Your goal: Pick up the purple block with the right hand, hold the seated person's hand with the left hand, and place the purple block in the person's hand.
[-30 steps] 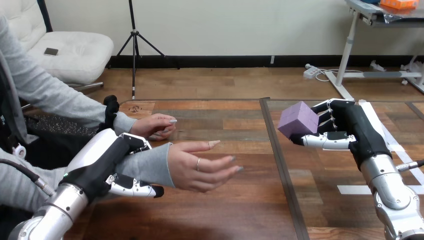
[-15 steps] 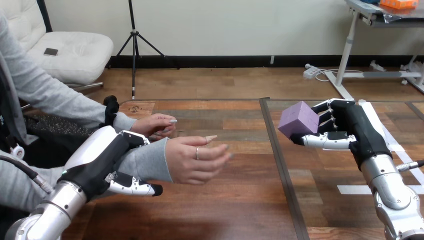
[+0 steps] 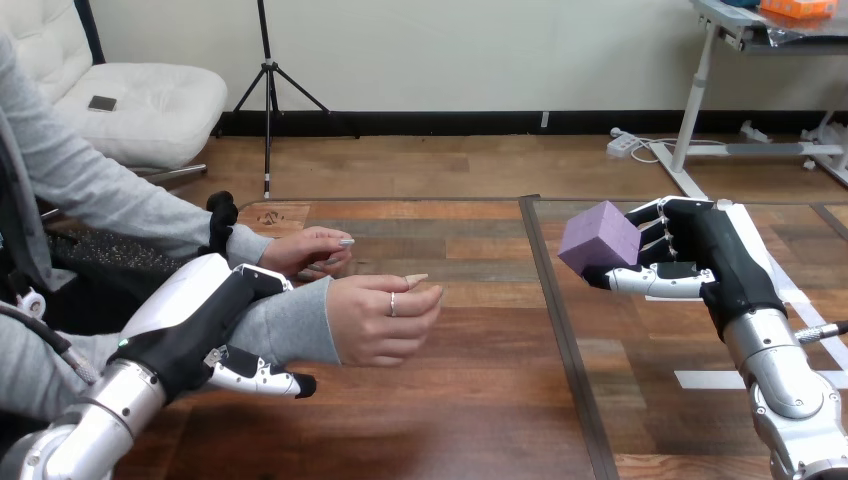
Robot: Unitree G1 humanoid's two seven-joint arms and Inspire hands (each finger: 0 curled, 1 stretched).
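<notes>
1. Right of the person's nearer hand [image 3: 385,320] I have an open lane of bare table [image 3: 500,400], running across to my right hand [image 3: 700,258] and its purple block [image 3: 598,238].
2. Its fingers curl over the palm (little room to set anything in).
3. Just behind it sits the person's other hand [image 3: 310,250].
4. Left of it, my left hand [image 3: 195,322] clasps the forearm in its grey sleeve [image 3: 295,325], closing that side.

Saw the purple block [image 3: 598,238], a matte cube, tilted with one corner up, raised off the table [image 3: 480,410] at the right, gripped by the right hand [image 3: 712,255]. Saw the person's hand [image 3: 378,322] left of centre, well apart, fingers curled, wrist clasped by the left hand [image 3: 205,325].
</notes>
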